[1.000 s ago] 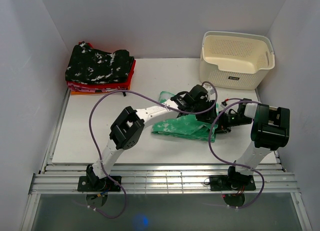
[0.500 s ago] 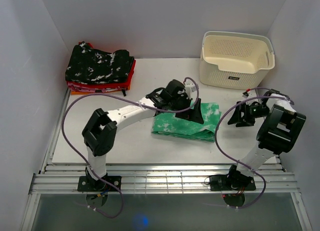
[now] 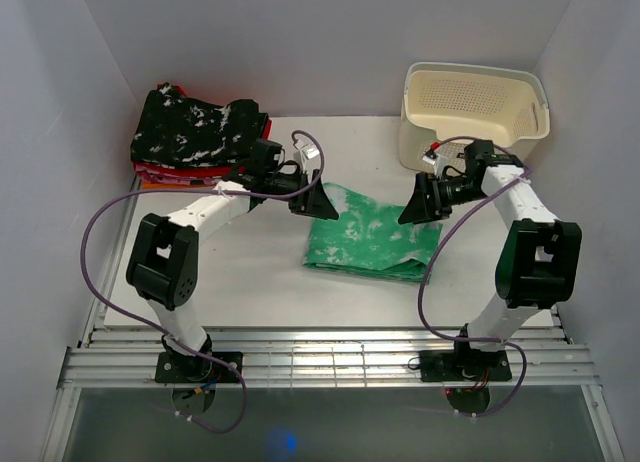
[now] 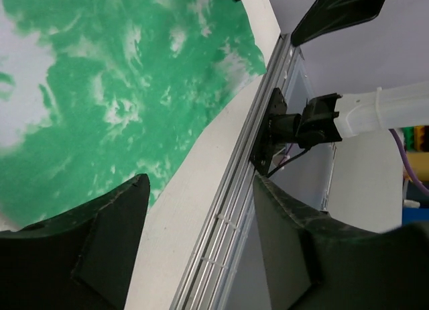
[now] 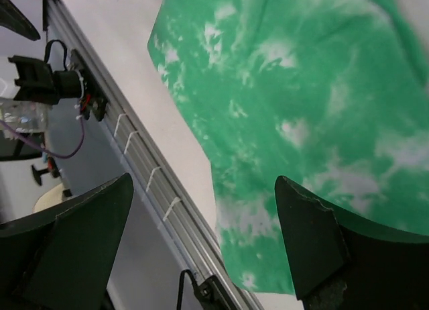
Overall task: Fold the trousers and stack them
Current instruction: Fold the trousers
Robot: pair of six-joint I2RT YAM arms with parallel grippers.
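Note:
The green and white tie-dye trousers lie folded in a flat bundle right of the table's middle. My left gripper hovers at their far left corner, open and holding nothing. At their far right corner my right gripper is also open and empty. The left wrist view has the trousers beyond the left gripper, with bare table and rail between the fingers. Seen from the right wrist, the trousers spread under the wide-open right gripper.
A stack of folded clothes, black speckled on top with red and orange below, sits at the far left corner. A cream perforated basket stands at the far right. Metal rails run along the table's near edge.
Both grippers have let go of the trousers and opened. The left arm drew back to the left, and the right arm lifted away toward the basket. The trousers now lie folded and uncovered.

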